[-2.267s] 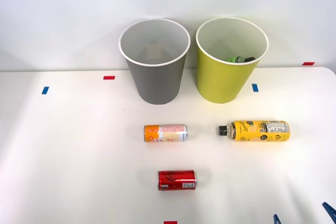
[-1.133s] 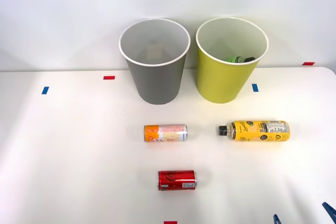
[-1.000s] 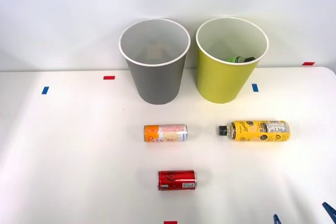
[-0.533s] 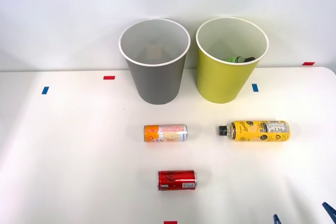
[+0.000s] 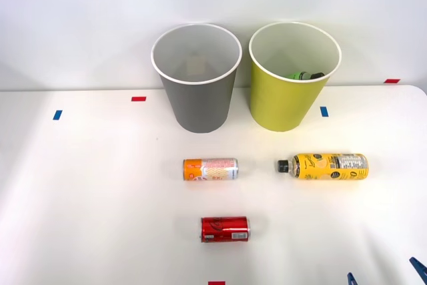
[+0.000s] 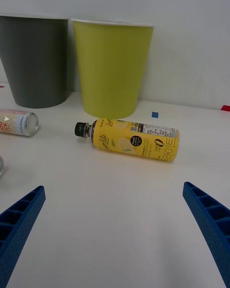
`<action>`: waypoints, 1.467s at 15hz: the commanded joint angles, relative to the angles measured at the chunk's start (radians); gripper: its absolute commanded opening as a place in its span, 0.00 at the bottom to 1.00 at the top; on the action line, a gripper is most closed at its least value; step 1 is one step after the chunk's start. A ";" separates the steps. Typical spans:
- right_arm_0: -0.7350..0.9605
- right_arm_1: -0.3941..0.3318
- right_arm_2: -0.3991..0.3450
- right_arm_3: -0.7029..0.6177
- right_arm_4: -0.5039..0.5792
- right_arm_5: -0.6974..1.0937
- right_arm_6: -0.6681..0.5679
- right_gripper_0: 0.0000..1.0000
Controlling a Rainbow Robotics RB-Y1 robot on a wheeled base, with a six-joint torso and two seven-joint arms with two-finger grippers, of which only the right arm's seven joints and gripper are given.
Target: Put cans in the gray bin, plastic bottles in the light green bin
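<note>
On the white table lie a red can near the front and an orange and silver-white can behind it. A yellow plastic bottle with a black cap lies on its side to the right. Behind them stand the gray bin and the light green bin; a green bottle shows inside the light green one. My right gripper is open at the table's front right corner, well short of the yellow bottle, with nothing between its blue fingers.
Small red and blue tape marks dot the table. A pale wall stands close behind the bins.
</note>
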State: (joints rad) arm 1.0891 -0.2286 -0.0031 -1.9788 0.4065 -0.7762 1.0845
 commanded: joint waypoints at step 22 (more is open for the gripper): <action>-0.032 0.031 0.015 0.025 -0.034 0.018 0.015 1.00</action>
State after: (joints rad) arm 1.0581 -0.1982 0.0122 -1.9433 0.3744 -0.7598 1.0948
